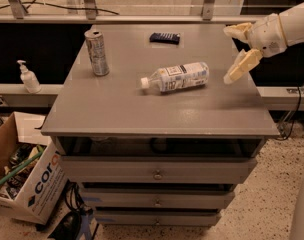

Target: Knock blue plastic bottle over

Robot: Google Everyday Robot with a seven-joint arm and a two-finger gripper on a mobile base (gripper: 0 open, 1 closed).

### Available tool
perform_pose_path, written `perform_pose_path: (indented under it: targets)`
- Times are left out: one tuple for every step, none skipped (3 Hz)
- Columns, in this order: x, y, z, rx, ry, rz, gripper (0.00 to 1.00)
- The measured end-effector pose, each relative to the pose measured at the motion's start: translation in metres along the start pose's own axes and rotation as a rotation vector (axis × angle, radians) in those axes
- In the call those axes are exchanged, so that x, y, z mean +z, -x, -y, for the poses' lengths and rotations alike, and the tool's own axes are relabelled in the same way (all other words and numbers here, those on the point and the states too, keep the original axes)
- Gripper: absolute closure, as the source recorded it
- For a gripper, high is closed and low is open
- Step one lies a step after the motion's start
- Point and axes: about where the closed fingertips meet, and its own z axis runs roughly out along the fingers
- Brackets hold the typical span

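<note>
The blue plastic bottle [175, 77], clear with a white cap and a whitish printed label, lies on its side near the middle of the grey cabinet top [157, 109], cap pointing left. My gripper [235, 51] hangs above the right edge of the top, to the right of the bottle and apart from it. Its cream fingers [240, 67] are spread wide and hold nothing.
A silver drink can [97, 52] stands upright at the back left of the top. A small dark flat object [164, 37] lies at the back centre. A white pump dispenser [28, 77] stands on a ledge to the left. A cardboard box [27, 184] sits on the floor at the lower left.
</note>
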Motion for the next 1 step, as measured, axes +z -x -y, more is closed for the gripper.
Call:
perform_pose_path:
  targets:
    - [0.0001,0.0000,0.0000,0.000,0.000,0.000,0.00]
